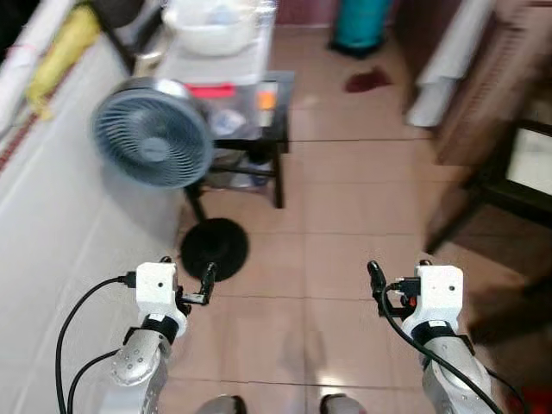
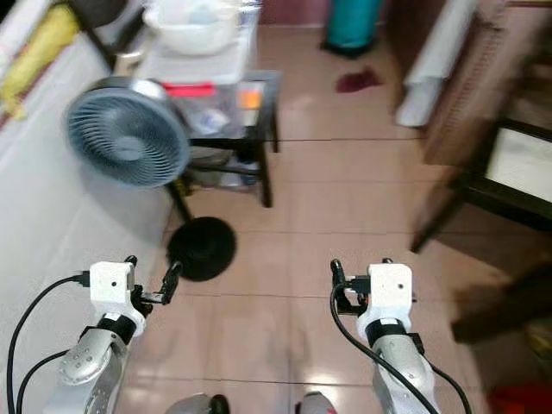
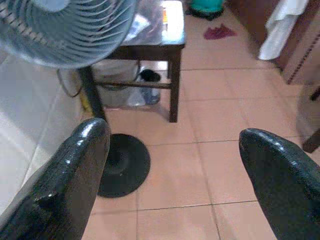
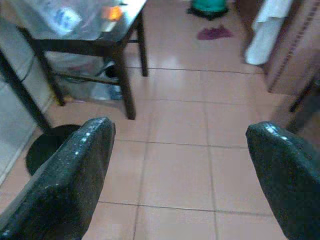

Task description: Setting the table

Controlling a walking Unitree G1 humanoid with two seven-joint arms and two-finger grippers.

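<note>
Table [image 1: 274, 90], dark and cluttered, is seen well ahead of both grippers, beside a fan [image 1: 153, 138]. Left gripper [image 3: 172, 165] and right gripper [image 4: 185, 170] are held spread wide over bare floor [image 1: 345, 224], nothing gripped.

Tiled floor [image 1: 345, 216]: fan base [image 1: 214, 248], dark side table [image 1: 274, 129] w/ white bowl [image 1: 211, 30], red rag [image 1: 368, 80].
</note>
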